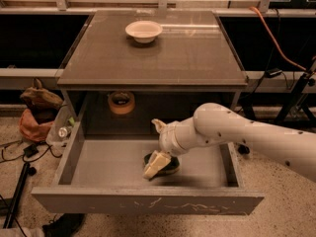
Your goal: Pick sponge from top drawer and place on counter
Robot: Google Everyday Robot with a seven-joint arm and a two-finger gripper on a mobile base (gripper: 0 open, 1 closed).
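dark green sponge [172, 166] in top drawer [106, 164], hand [157, 165] at it, gripper open; likely grasp step, next: secure hold, lift to counter surface [163, 60].

A white, dark-speckled arm [247, 132] carries a cream gripper [156, 165] low in the grey drawer [108, 167], over a dark sponge [172, 166]. The drawer's front shows pale scratches. Above, a white bowl [143, 31] sits on the glossy grey-brown counter [158, 58]; the floor [284, 194] is speckled terrazzo.
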